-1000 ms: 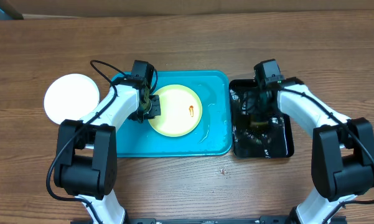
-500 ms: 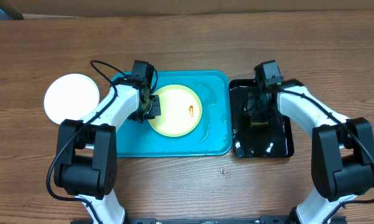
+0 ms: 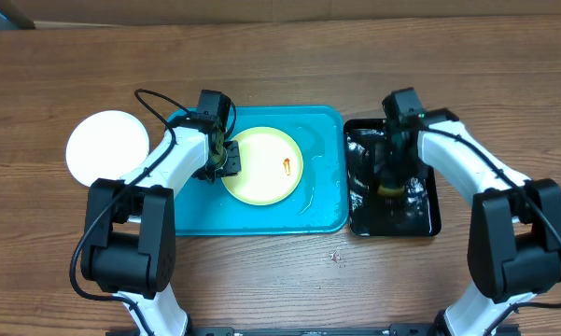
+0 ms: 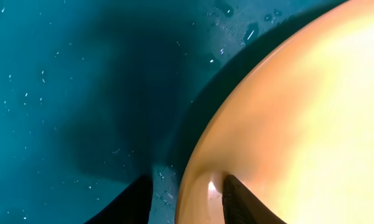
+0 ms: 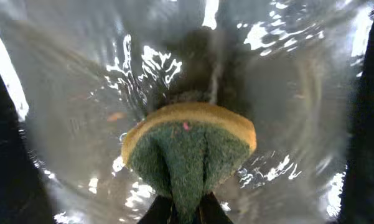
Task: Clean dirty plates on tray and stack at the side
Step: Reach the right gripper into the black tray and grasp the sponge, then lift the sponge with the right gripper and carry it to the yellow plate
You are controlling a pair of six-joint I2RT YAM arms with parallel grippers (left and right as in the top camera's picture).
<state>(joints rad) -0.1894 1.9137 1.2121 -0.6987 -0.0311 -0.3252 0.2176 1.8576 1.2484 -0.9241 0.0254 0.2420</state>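
A yellow-green plate (image 3: 261, 177) lies flat in the blue tray (image 3: 322, 210), a bit left of the middle. It has a small orange spot (image 3: 287, 167) on it (near its right side). The left gripper (image 3: 226, 161) is at the plate's left edge. One finger (image 4: 243, 202) rests inside the plate and the other is outside, over the tray. There is a small gap beside the rim, so the jaws are a little open and not squeezing the plate.

A white plate (image 3: 105, 147) sits by itself on the table (image 3: 280, 56), left of the tray.

The right gripper (image 5: 185, 213) is down in the black tray (image 3: 420, 224), which has water (image 5: 81, 124) in it. It is closed tight on a sponge (image 5: 190, 146), green with a yellow edge, folded between its fingers.
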